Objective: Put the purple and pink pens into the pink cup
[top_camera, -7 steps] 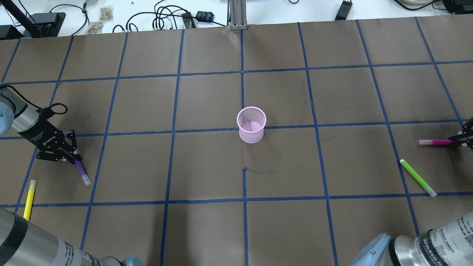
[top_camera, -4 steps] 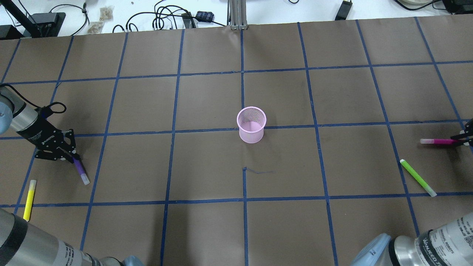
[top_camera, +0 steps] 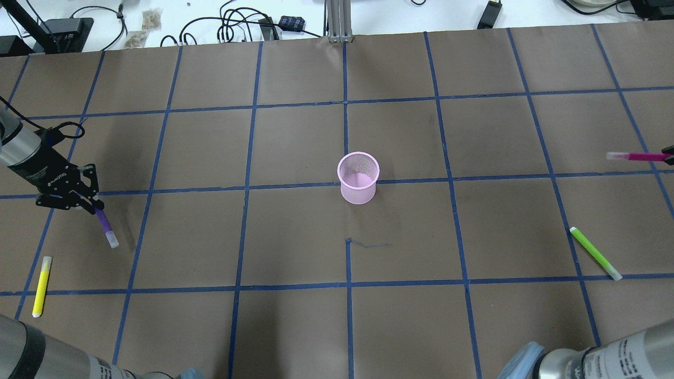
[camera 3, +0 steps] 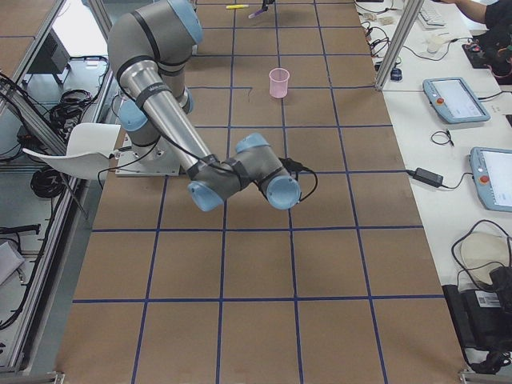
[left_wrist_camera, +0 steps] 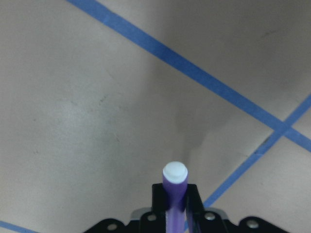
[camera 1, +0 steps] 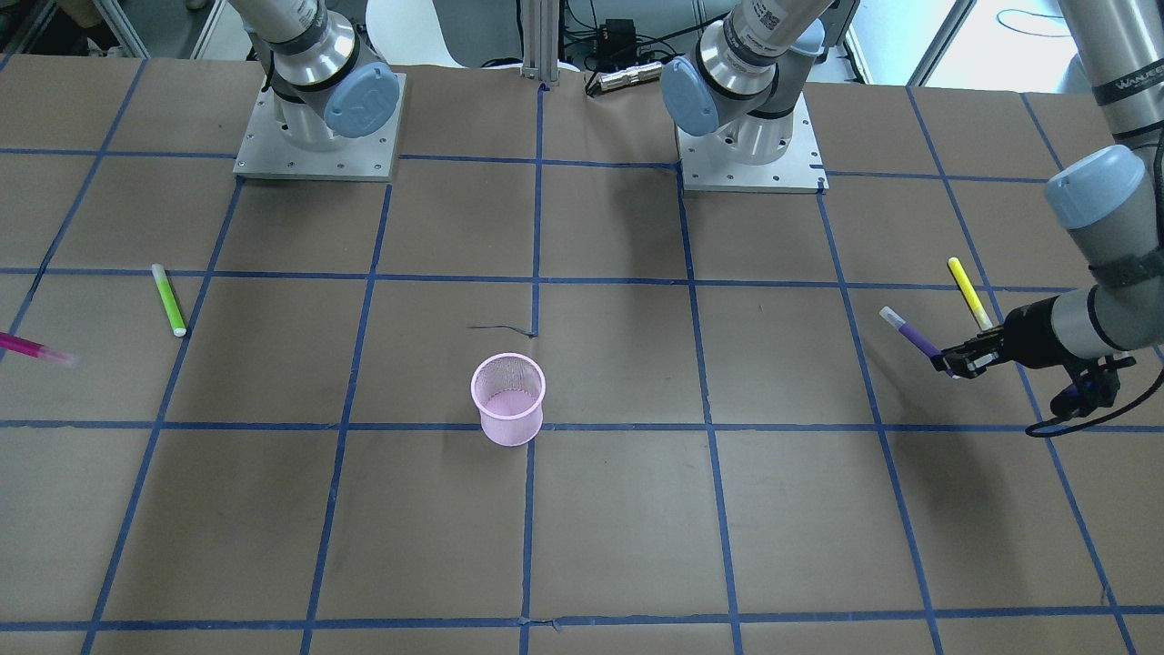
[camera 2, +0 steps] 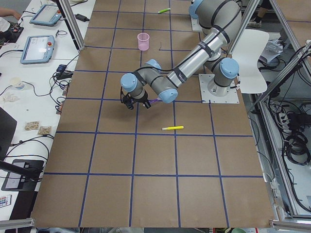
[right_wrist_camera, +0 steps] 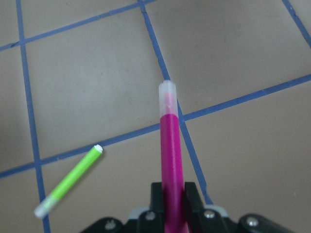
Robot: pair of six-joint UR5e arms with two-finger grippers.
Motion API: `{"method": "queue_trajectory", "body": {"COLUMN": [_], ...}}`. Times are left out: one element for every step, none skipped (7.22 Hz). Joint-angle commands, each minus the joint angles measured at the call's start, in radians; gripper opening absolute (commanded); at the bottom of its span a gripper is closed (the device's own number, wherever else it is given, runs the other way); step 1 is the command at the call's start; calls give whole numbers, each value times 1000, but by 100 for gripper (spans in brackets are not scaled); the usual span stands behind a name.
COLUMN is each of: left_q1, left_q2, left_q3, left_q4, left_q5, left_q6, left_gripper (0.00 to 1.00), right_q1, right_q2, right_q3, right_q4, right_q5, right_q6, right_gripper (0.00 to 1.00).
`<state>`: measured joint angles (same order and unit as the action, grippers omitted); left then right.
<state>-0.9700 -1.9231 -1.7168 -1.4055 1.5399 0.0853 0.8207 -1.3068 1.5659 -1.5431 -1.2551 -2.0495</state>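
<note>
The pink cup (top_camera: 358,178) is standing upright and empty near the middle of the table (top_camera: 295,131), on a blue tape line, well apart from both pens.

The purple pen (top_camera: 104,222) is hanging far out on the robot's left side. The left gripper (top_camera: 92,207) is pinching it by its upper end, with the white cap pointing down and outward. The left wrist view confirms this: the fingers (left_wrist_camera: 158,194) are pressing against the barrel on both sides. The pink pen (top_camera: 636,156) is sitting at the far right edge of the overhead view, roughly level, its pale cap pointing toward the cup. The right gripper (right_wrist_camera: 173,194) is clamping it at the rear end.

Compared with a second ago, both pens are sitting higher in the overhead view and their shadows are separating from them, so both arms are lifting. The pink pen is showing the greater shift.

Judgement: both grasps are holding, the pick-up step is complete, and the carry toward the cup is beginning. Neither pen is in the cup yet. The pink pen will need tipping upright before it is released.

The green pen (top_camera: 595,252) and the yellow pen (top_camera: 41,286) are lying flat on the table, untouched. They are not part of the task.
</note>
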Motion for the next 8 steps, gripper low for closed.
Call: {"method": "queue_trajectory", "body": {"left_q1": [-73,-85,-87,-88,-108,-136,-150,-151], "left_q2": [71,96,120,136,151,176,193,194], "left_q3": [37,48,51,51,51,51,51,51], "left_q4": [-55,-70,-73,-73,-73,-73,-73,-70], "left_q5": [2,0,-1,-4,-3,-3,-12,-15], "left_q6": [1,1,1,2,1,-9,-10,-10], "left_gripper": [6,5,5,5,5,5,5,5], "right_q1": [256,390,526,664,772,860,946,1021], "right_q2": [-141,-149,-147,-132,-100,-68,-33,-28], "right_q3": [43,37,39,42,36,36,34,31], "right_q4": [-3,-18,-90,-151,-201,-242,-255,-262], "right_q5": [-70,-117,-215,-278,-283,-296,-375,-429], "right_q6": [383,542,669,850,970,1029,1099,1152], "right_gripper": [1,1,1,1,1,1,1,1]}}
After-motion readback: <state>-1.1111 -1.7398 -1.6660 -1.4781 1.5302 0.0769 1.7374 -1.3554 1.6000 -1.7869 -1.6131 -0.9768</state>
